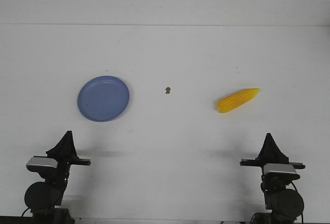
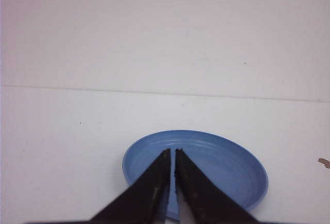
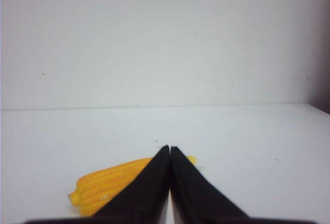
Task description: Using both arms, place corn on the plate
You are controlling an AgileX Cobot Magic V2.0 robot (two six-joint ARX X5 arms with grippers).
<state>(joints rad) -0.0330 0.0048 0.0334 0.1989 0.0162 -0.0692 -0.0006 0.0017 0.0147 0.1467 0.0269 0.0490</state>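
The yellow corn [image 1: 237,100] lies on the white table at the right, its tip pointing right and away. The blue plate [image 1: 103,98] sits empty at the left. My left gripper [image 1: 66,142] is shut and empty at the near left, well short of the plate. In the left wrist view its fingertips [image 2: 171,153] show against the plate [image 2: 227,167]. My right gripper [image 1: 269,142] is shut and empty at the near right, short of the corn. In the right wrist view its fingertips [image 3: 169,148] partly hide the corn [image 3: 105,184].
A tiny brown speck [image 1: 168,90] lies on the table between the plate and the corn; it also shows in the left wrist view [image 2: 324,162]. The table's far edge meets a white wall.
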